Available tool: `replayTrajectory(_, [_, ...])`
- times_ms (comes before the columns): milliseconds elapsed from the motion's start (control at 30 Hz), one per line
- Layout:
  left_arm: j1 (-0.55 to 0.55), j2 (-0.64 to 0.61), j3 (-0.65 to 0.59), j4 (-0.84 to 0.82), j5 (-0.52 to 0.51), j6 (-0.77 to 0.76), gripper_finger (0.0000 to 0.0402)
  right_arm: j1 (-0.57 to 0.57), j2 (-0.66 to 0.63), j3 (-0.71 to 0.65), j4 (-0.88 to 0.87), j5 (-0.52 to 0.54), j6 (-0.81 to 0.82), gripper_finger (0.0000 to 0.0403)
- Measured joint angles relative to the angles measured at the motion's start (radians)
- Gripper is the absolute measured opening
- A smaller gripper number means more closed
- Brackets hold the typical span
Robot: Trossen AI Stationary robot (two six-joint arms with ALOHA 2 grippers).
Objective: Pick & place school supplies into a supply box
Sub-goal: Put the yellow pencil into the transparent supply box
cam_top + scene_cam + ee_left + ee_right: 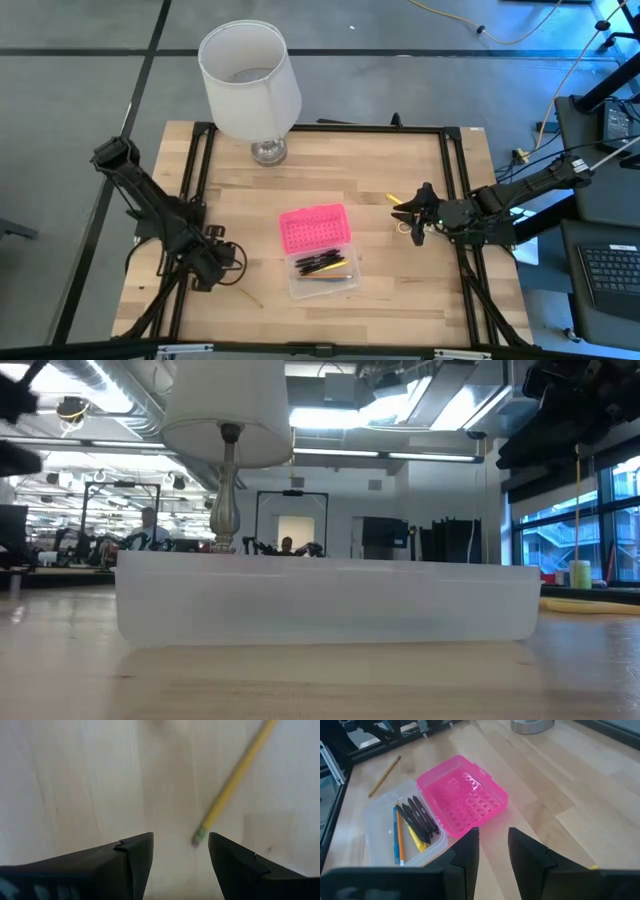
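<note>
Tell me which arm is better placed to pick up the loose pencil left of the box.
Left. The left gripper is open right over the yellow pencil, its eraser end between the fingers. The right gripper is across the table beyond the supply box.

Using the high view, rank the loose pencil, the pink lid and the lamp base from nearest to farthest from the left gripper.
1. Pencil: on the table just beside the left gripper.
2. Pink lid: mid-table, toward the right arm.
3. Lamp base: at the table's far edge.
</note>
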Motion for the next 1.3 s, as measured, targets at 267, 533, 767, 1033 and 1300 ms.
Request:
replayTrajectory(267, [-0.077, 0.0, -0.088, 0.107, 0.038, -0.038, 0.0182, 0.0, 0.0, 0.0, 0.007, -0.001, 0.0, 0.0108])
replayTrajectory(533, [-0.096, 0.002, -0.152, 0.207, 0.044, -0.038, 0.0182, 0.0, 0.0, 0.0, 0.006, -0.001, 0.023, 0.0108])
replayTrajectory(767, [-0.096, 0.002, -0.171, 0.26, 0.045, -0.018, 0.0182, 0.0, 0.0, 0.0, 0.006, -0.001, 0.025, 0.0108])
replayTrajectory(1033, [-0.096, 0.084, -0.167, 0.279, 0.057, 0.053, 0.0182, 0.0, 0.0, 0.0, 0.006, 0.0, 0.024, 0.0108])
replayTrajectory(1300, [-0.096, 0.111, -0.16, 0.257, 0.072, 0.02, 0.0182, 0.0, 0.0, 0.0, 0.004, 0.0, 0.022, 0.0108])
